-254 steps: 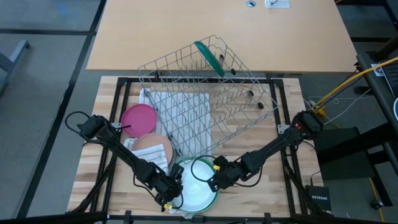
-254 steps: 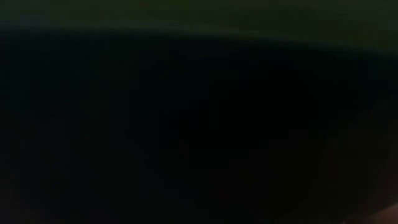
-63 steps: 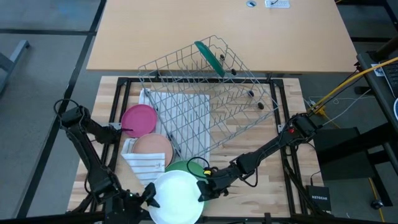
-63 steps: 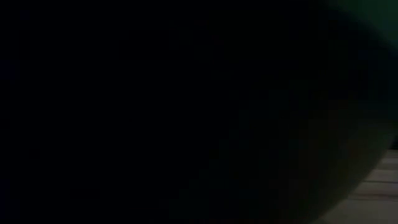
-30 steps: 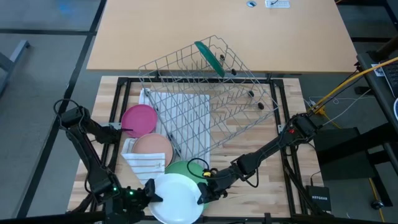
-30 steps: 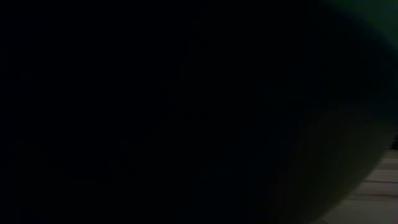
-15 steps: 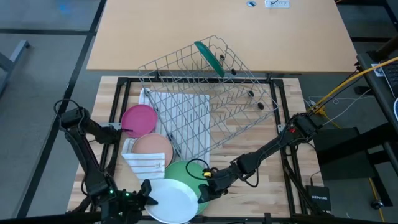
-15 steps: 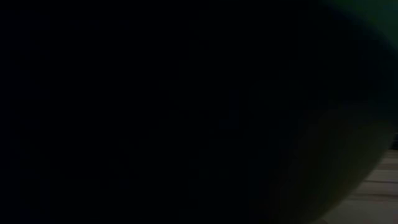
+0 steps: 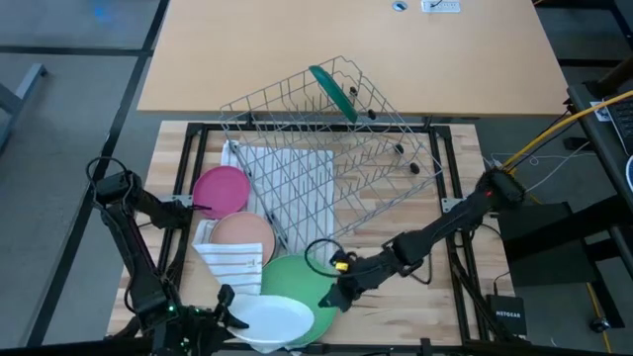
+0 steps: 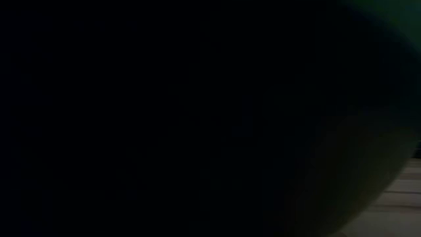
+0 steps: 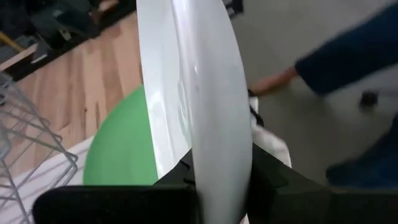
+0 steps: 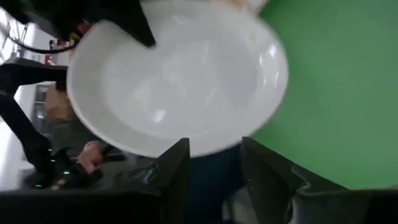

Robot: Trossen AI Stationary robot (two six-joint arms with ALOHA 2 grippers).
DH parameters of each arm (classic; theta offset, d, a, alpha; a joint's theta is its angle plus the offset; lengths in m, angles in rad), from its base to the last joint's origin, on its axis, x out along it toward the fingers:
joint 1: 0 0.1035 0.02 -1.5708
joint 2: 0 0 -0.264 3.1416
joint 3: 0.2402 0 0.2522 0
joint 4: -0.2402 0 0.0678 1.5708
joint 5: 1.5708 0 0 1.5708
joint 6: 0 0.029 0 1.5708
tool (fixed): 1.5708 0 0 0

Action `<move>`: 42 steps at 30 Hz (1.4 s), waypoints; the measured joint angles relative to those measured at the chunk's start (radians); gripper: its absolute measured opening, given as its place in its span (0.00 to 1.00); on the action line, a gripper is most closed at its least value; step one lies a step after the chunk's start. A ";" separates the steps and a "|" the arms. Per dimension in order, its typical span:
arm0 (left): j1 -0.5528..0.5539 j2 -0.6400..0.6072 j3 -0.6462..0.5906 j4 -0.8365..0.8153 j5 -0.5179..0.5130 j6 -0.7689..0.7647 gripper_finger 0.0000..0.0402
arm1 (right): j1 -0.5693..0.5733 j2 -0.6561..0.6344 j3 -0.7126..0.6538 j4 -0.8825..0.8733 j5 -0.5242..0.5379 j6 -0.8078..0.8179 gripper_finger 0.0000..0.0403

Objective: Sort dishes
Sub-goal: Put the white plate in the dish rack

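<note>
White bowl (image 9: 265, 320), green plate (image 9: 297, 279), magenta plate (image 9: 222, 188), peach plate (image 9: 242, 231), white striped cloth (image 9: 233, 261).

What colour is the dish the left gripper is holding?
White dish in the left gripper; best in the high view.

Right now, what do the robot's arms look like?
Both arms are thin, black and jointed, with looping black cables. The right gripper has a yellow mark just behind it. The left gripper has tiny green lights glowing near its wrist. Each gripper ends in two dark fingers.
</note>
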 joint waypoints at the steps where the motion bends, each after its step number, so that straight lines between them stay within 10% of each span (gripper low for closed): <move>1: 0.000 0.000 0.000 0.015 -0.021 -0.018 0.12 | 0.000 -0.026 0.000 -0.027 0.023 -0.039 0.36; 13: 0.099 -0.112 0.000 0.228 -0.455 -0.174 0.12 | -0.001 -0.319 -0.001 -0.409 0.370 -0.480 0.36; 20: 0.293 -0.258 0.001 0.306 -0.531 -0.155 0.12 | -0.001 -0.426 -0.001 -0.636 0.630 -0.628 0.36; 28: 0.614 -0.422 0.002 0.237 -0.528 -0.301 0.12 | -0.001 -0.459 -0.001 -0.938 0.851 -0.629 0.36; 42: 1.136 -0.508 -0.139 -0.168 -0.228 -0.855 0.12 | -0.001 -0.455 -0.073 -1.139 0.915 -0.600 0.36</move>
